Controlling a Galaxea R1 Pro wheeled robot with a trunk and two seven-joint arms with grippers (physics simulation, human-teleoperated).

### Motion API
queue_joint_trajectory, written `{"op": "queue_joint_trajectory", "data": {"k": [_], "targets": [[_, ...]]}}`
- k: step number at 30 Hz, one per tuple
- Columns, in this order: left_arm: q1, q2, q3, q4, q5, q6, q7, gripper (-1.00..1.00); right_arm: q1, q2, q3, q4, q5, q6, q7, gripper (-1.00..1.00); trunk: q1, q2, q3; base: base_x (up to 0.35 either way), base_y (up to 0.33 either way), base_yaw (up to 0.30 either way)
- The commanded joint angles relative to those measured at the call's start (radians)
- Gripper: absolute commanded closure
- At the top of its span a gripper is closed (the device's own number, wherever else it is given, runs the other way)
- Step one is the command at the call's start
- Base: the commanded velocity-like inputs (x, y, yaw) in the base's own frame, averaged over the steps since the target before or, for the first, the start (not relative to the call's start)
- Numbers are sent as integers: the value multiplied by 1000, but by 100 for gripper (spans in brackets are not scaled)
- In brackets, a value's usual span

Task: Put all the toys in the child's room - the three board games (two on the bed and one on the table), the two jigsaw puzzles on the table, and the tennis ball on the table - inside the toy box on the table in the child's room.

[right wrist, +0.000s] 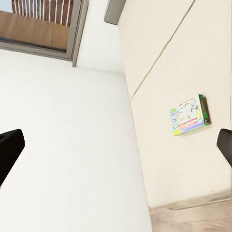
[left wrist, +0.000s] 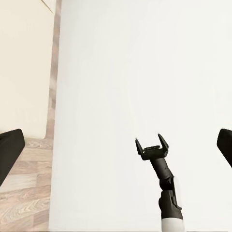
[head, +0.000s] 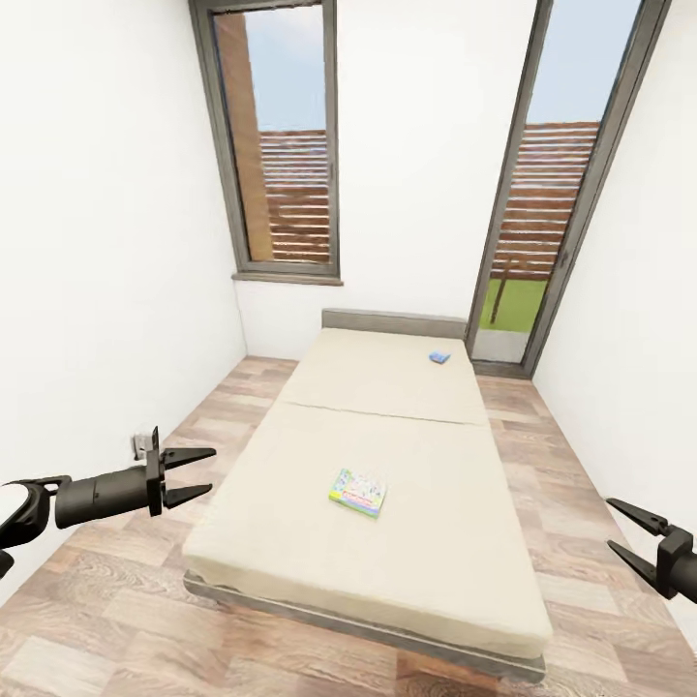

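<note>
Beige mattress: the bed (head: pixel 387 465) is the landmark, running lengthwise from the robot toward the far wall, grey headboard at the far end, a seam across the mattress between its two halves
Multicoloured board game (head: pixel 358 492): lies flat on the near half of the bed, close to the middle, well clear of every mattress edge; in the right wrist view (right wrist: pixel 190 115) it lies just as clear of the edges
Small blue board game (head: pixel 439 357): flat on the far half of the bed, near the headboard and close to the mattress's right edge
Left gripper (head: pixel 189 474): beside the bed's left edge, over the wooden floor (head: pixel 106 620), fingers spread apart, nothing between them
Right gripper (head: pixel 634 537): off the bed's right side near its foot, fingers apart and empty; it shows in the left wrist view (left wrist: pixel 152 145) too
Open room: a floor strip runs along each long side of the bed, wider on the left; bare floor lies at the foot
Walls: white on both sides of the bed; a window (head: pixel 281 145) and a glass door (head: pixel 561 194) behind the headboard
</note>
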Motion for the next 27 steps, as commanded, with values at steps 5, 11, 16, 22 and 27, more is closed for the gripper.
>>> {"op": "queue_joint_trajectory", "data": {"k": [5,11,16,22,27], "targets": [[-1,2,-1,0,1,1,-2,-100,-2,0,-1,1,11,5,10,-100,1,-2,-5,101,0,-257],[-1,2,-1,0,1,1,-2,-100,-3,1,-1,1,11,5,9,-100,1,-2,-8,27,0,-257],[-1,2,-1,0,1,1,-2,-100,-3,1,0,1,11,5,8,-100,1,-2,-11,8,0,-257],[-1,3,-1,0,1,1,-2,-100,-3,2,2,1,11,5,4,-100,1,-2,-14,2,0,-257],[-1,3,-1,0,1,1,-2,-100,-3,2,3,0,11,2,3,-100,1,-2,-17,1,0,-257]]}}
